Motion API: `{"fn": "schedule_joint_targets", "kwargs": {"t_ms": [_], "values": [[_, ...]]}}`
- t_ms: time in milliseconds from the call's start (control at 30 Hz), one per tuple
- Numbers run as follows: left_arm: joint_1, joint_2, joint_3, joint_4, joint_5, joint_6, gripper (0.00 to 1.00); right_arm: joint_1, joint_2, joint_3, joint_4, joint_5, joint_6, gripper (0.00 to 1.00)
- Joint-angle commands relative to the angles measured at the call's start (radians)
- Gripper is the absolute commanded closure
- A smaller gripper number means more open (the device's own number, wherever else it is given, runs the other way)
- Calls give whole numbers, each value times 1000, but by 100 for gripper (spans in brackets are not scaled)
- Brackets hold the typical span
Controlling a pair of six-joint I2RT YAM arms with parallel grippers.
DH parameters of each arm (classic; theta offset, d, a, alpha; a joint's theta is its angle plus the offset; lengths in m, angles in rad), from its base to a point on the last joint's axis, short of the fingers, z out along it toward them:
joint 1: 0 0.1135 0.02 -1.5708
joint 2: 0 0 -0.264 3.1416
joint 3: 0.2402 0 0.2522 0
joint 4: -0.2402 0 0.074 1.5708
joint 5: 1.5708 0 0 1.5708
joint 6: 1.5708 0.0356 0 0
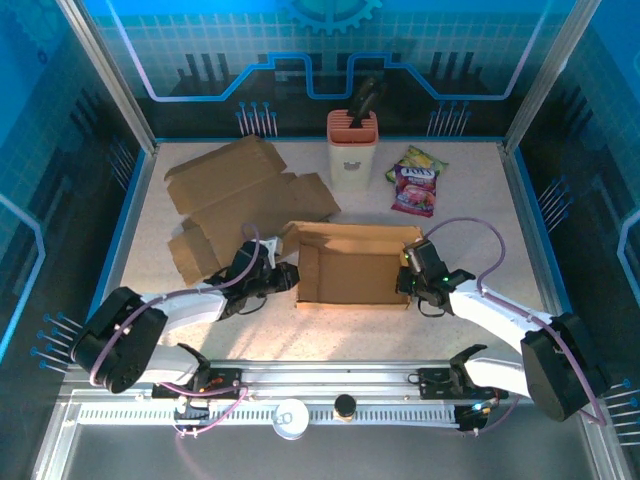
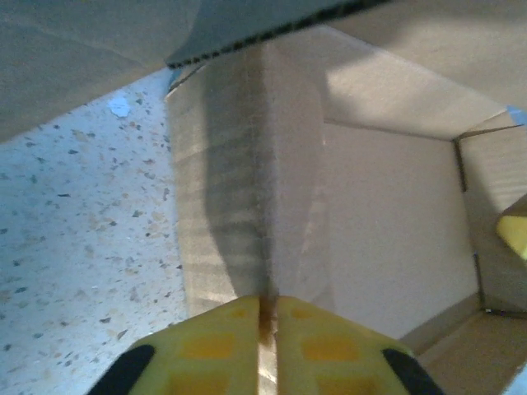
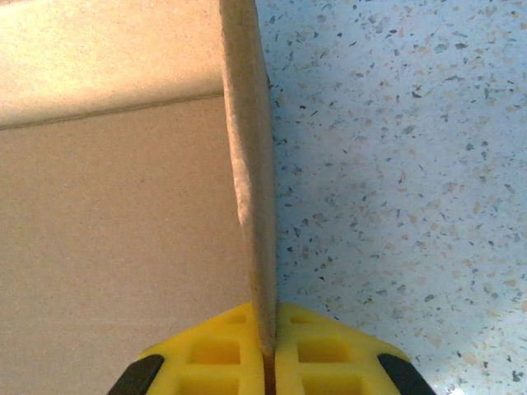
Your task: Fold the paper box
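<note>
The half-folded box [image 1: 350, 268] sits in the middle of the table [image 1: 350, 335], the left gripper [image 1: 287, 277] pinching its left wall and the right gripper [image 1: 407, 280] its right wall, and I'd say both should lift evenly, walls held square

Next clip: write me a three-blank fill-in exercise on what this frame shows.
On the paper box, the left end effector is shut on the ____ wall.
The right end effector pinches its ____ wall.
The snack packets lie to the ____ of the beige holder.
Missing words: left; right; right.
</note>
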Motion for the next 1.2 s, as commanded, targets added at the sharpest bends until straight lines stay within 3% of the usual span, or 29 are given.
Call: {"fn": "schedule_joint_targets", "kwargs": {"t_ms": [0,67,333,467,633,1167], "values": [[-36,-12,27,-203,-125,62,95,20,3,34,-15,2,15,100],[-50,-14,41,-239,-160,67,100,26,6,37,-17,7,18,100],[-117,-2,87,-326,-291,84,100,42,4,48,-36,30,21,100],[-118,8,96,-314,-266,80,100,43,4,51,-40,33,19,100],[-118,18,99,-287,-222,73,84,44,3,54,-42,36,18,100],[-111,-28,83,-268,-159,62,71,45,22,65,-36,28,18,100]]}}
